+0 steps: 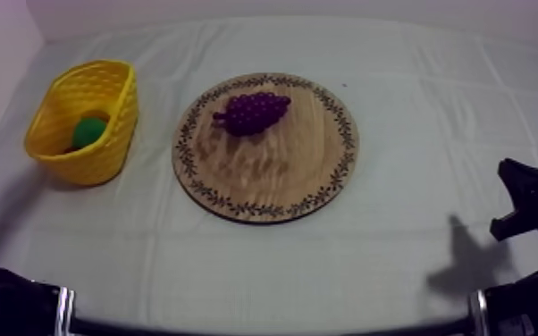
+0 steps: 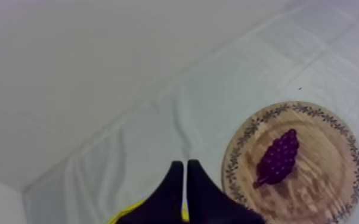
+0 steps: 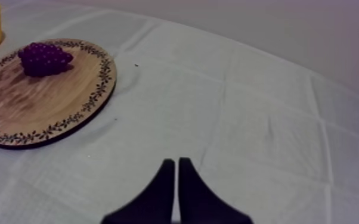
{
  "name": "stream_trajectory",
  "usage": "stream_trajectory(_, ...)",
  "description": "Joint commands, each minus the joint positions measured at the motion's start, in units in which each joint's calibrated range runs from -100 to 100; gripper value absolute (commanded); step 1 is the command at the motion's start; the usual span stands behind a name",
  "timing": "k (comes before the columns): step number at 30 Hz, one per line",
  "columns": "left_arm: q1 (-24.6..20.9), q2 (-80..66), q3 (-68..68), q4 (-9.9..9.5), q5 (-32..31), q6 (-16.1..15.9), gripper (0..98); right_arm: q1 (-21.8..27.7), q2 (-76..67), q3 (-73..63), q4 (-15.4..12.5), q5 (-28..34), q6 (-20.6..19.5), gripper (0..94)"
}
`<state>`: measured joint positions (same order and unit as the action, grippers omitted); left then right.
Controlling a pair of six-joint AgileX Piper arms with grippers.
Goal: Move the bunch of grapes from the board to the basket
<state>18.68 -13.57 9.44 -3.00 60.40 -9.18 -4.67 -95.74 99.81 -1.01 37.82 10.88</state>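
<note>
A purple bunch of grapes (image 1: 253,112) lies on the far part of the round wooden board (image 1: 264,183) at the table's middle. The yellow basket (image 1: 110,98) stands to the board's left, tilted, with a green fruit (image 1: 88,131) inside. My left gripper (image 2: 185,162) is shut on nothing, its fingers a narrow wedge above the basket rim (image 2: 124,212), with the grapes (image 2: 279,157) well off to one side. My right gripper (image 3: 176,159) is also shut and empty, over bare cloth far from the grapes (image 3: 43,58) and the board (image 3: 39,107).
My right arm (image 1: 532,204) sits low at the right edge and casts a shadow on the cloth. My left arm (image 1: 4,304) lies along the front left edge. Bare cloth surrounds the board on all sides.
</note>
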Motion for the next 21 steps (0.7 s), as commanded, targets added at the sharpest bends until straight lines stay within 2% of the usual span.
stream_trajectory(1, 2.3, 8.8, -7.4, -0.68, 1.5, 0.8, 0.0, 0.0, 0.0, 0.0, 0.0, 0.0, 0.0, 0.4)
stream_trajectory(7, 6.1, 19.8, -13.2, -2.57, 3.9, 2.0, 0.0, 0.0, 0.0, 0.0, 0.0, 0.0, 0.0, 0.4)
stream_trajectory(13, 9.3, 27.4, -12.0, -4.3, 4.4, 3.1, 0.0, 0.0, 0.0, 0.0, 0.0, 0.0, 0.0, 0.4)
stream_trajectory(21, 11.1, 33.5, -9.7, -4.71, 4.5, 4.5, 0.0, 0.0, 0.0, 0.0, 0.0, 0.0, 0.0, 0.4)
